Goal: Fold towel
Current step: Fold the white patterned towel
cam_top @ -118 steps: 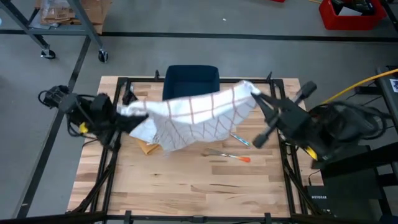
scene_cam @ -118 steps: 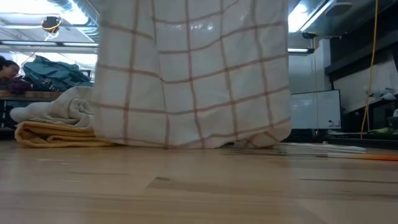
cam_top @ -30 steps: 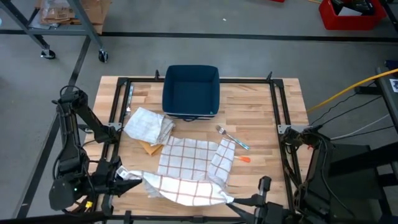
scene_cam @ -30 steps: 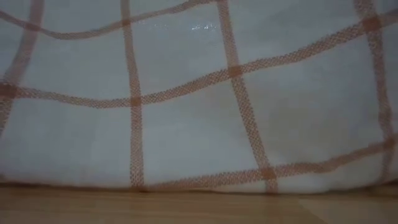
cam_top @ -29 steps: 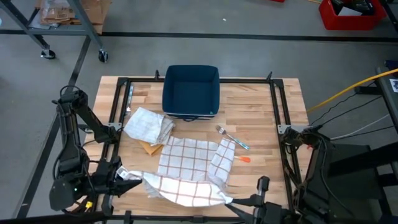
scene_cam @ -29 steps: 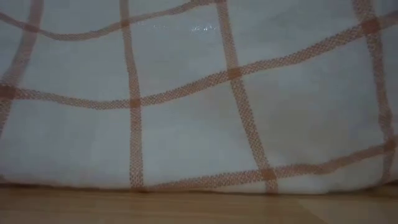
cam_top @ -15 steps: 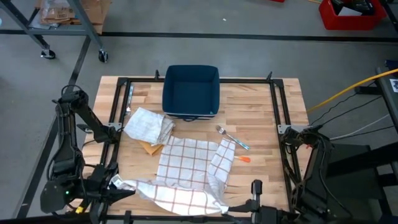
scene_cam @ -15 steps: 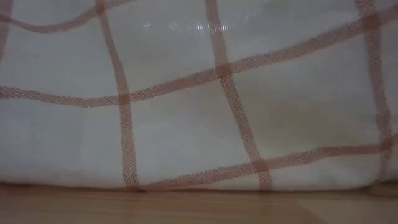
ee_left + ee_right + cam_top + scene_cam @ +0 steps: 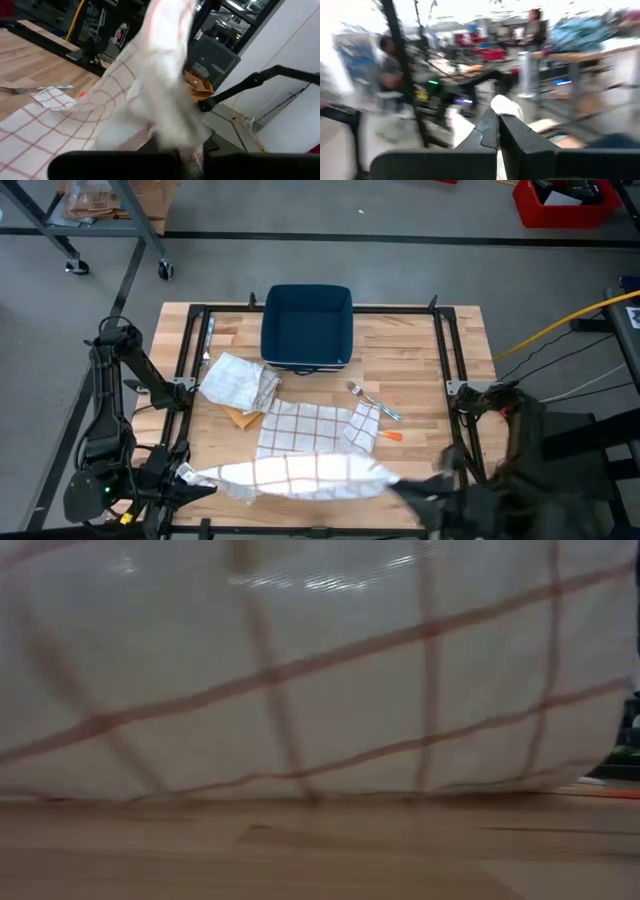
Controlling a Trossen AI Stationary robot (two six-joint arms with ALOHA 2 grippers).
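Right gripper [image 9: 395, 480] swung outward, both jaws clamped on towel [image 9: 300, 470].

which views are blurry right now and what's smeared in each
High view: sharp over the table, only the right arm smears. Low view: the checked towel fills the frame, stripes streaked. Left wrist view: towel blurred close up. Right wrist view: whole room smeared.

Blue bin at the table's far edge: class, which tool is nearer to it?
Neither clearly. Both are at the near edge, far from the blue bin: left tool off its left side, right tool off its right, each gripping the checked towel.
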